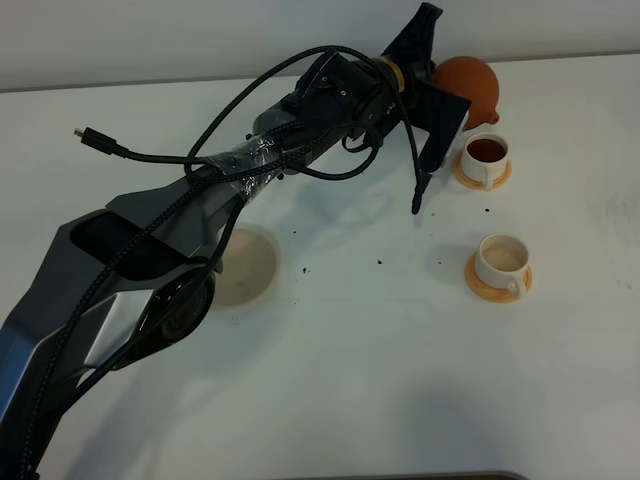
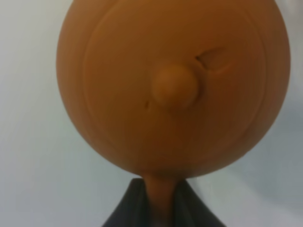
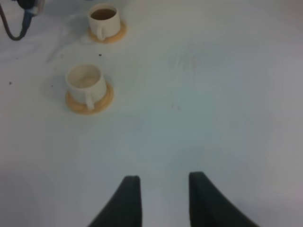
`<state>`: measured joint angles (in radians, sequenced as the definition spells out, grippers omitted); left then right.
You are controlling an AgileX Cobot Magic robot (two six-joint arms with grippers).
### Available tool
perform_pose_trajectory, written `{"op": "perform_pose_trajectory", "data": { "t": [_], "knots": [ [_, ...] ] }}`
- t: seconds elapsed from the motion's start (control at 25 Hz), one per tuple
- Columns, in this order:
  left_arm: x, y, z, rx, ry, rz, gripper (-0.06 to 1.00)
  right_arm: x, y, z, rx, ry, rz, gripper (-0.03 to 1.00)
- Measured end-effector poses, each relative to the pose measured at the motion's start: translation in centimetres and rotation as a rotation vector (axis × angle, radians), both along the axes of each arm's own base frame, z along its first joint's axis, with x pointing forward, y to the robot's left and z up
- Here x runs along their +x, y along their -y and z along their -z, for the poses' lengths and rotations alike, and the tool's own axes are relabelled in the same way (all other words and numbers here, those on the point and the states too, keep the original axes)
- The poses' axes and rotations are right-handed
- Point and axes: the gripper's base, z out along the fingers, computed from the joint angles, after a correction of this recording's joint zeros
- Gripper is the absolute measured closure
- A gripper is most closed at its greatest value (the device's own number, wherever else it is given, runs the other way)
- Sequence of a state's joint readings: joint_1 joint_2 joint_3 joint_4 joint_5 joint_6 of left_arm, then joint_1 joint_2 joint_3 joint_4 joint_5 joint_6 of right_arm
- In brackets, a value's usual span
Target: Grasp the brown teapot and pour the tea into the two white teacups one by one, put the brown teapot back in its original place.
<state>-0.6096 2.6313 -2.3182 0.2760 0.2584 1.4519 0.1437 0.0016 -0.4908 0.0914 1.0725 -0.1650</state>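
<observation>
Exterior high: left arm [image 1: 300, 140] across coaster [image 1: 252, 268]

At the far right of the white table [image 1: 350, 390], the brown teapot [image 1: 472, 82] is held by the left gripper [image 1: 449, 100] just beyond the far white teacup [image 1: 486, 162], which is filled with dark tea [image 1: 487, 149], while the near white teacup [image 1: 502, 262] is seen pale inside and the beige coaster [image 1: 250, 268] is partly hidden by the left arm at the left.
</observation>
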Motion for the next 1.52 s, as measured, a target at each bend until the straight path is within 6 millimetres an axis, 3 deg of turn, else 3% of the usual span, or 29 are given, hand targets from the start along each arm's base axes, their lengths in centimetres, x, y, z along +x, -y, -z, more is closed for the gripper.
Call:
{"op": "perform_pose_trajectory", "data": {
  "t": [0.2, 0.48, 0.64, 1.12, 1.28, 1.52],
  "knots": [
    [-0.4, -0.9, -0.6, -0.041, -0.138, -0.128, 0.83, 0.0, 0.0, 0.0, 0.001, 0.0, 0.0, 0.73],
    [-1.8, -2.4, -4.3, -0.12, -0.338, -0.337, 0.83, 0.0, 0.0, 0.0, 0.003, -0.001, 0.002, 0.73],
    [-3.2, -2.4, -5.3, -0.161, -0.473, -0.443, 0.83, 0.0, 0.0, 0.0, 0.003, -0.001, 0.002, 0.73],
    [-6.9, -2.2, -4.2, -0.239, -0.837, -0.898, 0.83, 0.0, 0.0, 0.0, 0.003, -0.001, 0.002, 0.73],
    [-7.8, -1.5, -4.1, -0.296, -0.931, -0.969, 0.83, 0.0, 0.0, 0.0, 0.003, -0.001, 0.002, 0.73],
    [-7.9, -0.5, -3.7, -0.352, -0.938, -0.956, 0.83, 0.0, 0.0, 0.0, 0.003, -0.001, 0.002, 0.73]
  ]
}}
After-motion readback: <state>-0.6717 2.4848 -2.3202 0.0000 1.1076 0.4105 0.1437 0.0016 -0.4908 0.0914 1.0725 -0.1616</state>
